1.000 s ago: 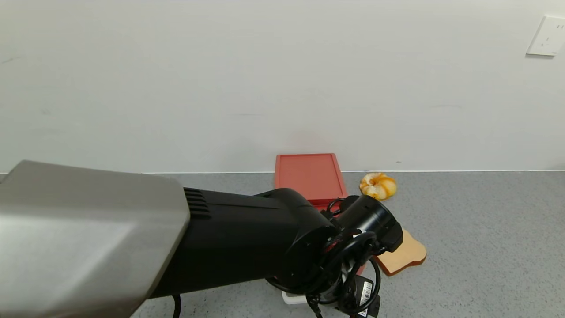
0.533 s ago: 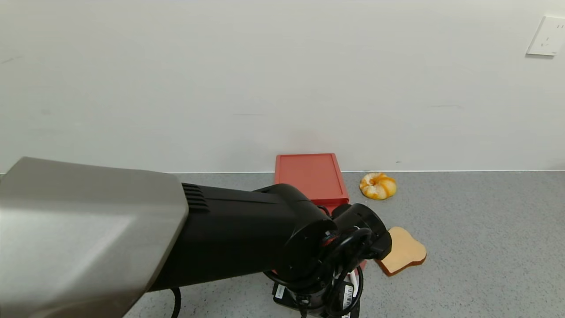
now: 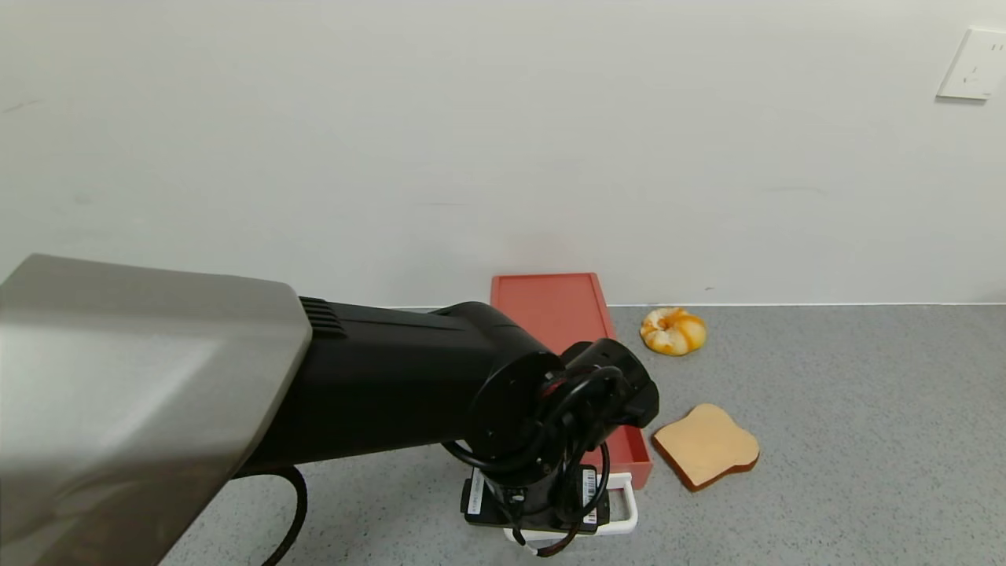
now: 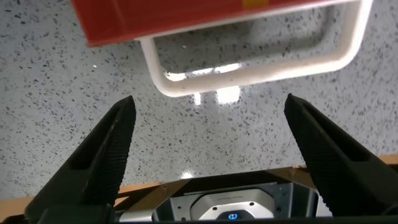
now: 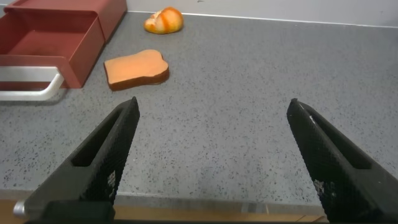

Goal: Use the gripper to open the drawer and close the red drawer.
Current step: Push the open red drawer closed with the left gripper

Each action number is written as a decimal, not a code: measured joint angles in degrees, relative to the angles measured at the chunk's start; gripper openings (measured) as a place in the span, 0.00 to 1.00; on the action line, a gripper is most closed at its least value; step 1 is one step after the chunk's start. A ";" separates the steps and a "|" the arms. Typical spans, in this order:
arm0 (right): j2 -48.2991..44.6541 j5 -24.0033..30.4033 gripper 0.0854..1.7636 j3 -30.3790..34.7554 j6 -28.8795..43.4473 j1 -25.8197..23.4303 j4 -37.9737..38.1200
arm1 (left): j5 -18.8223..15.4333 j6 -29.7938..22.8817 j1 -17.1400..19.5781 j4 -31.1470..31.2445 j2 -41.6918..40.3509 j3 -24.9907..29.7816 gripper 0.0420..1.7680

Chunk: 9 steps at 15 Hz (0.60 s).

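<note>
Our left gripper [image 4: 208,149] hangs with fingers spread, just off the white handle [image 4: 261,62], gripping nothing. The drawer [image 3: 625,452] stands pulled out from its box by the counter's back edge, ready for pushing shut.

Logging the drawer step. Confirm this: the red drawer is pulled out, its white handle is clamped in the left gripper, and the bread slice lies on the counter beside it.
One thing is wrong: the white handle is not clamped. The left wrist view shows the left gripper open, fingers spread and clear of it. The red drawer is pulled out, and the bread slice lies on the counter beside it.
</note>
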 joint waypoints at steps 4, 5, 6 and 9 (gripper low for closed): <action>0.00 0.02 0.99 0.00 -0.02 0.00 0.00 | 0.35 -3.30 1.23 0.20 0.60 -0.66 0.97; 0.00 0.02 0.99 0.00 -0.05 0.00 0.00 | 0.35 -3.54 1.38 0.24 0.77 -0.74 0.97; 0.00 0.05 0.99 0.00 -0.02 0.00 -0.01 | 0.24 -3.63 1.40 0.29 0.94 -0.80 0.97; 0.00 0.02 0.99 0.00 -0.02 0.00 -0.01 | 0.22 -4.35 1.56 0.30 1.67 -1.01 0.97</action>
